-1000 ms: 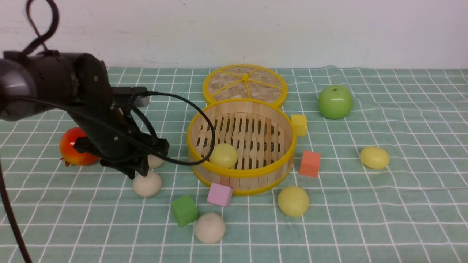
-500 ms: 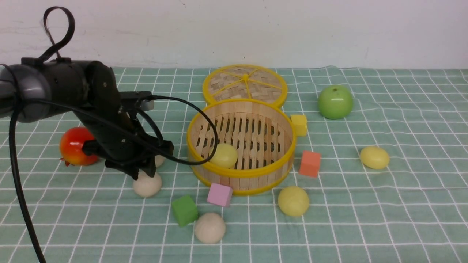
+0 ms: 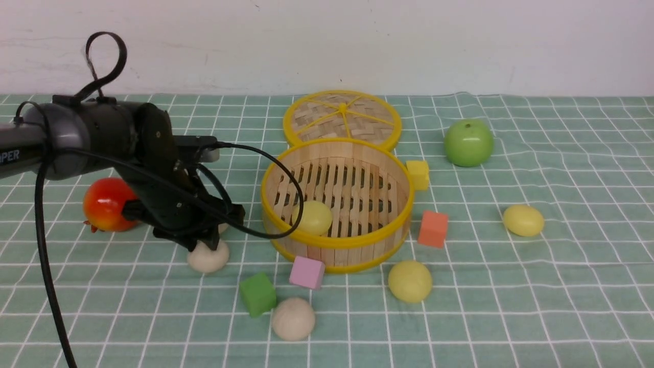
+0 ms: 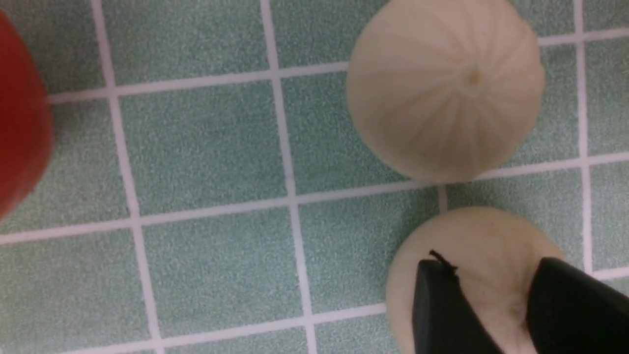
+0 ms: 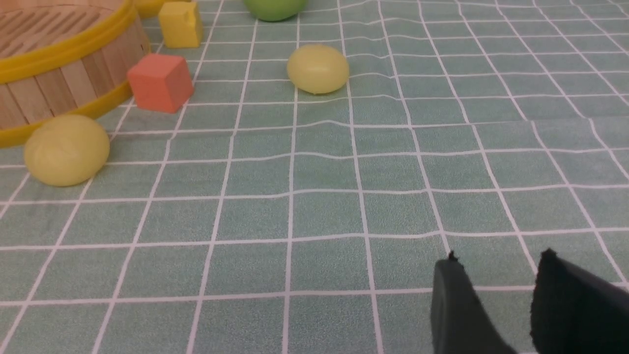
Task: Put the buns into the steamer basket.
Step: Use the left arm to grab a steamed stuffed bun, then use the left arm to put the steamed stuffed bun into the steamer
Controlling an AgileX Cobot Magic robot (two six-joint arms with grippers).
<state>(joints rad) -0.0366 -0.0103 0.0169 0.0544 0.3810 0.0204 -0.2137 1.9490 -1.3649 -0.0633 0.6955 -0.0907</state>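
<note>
Right, your left gripper (image 4: 489, 268) was tipped down over a beige bun (image 3: 208, 257) on the checked cloth (image 3: 562, 296), left of the steamer basket (image 3: 334, 243). Its jaws stood a little apart, tips at the bun's top rather than round its sides; I couldn't tell whether they touched it. A second beige bun (image 4: 444, 91) lay just beside it, and a third beige bun (image 3: 293, 318) sat nearer you, by the green cube (image 3: 258, 294). One yellow bun (image 3: 312, 217) was in the basket; a front yellow bun (image 3: 410, 281) and a far yellow bun (image 3: 523, 220) lay outside. Your right gripper (image 5: 499, 258) hung low over bare cloth, jaws parted, holding nothing.
</note>
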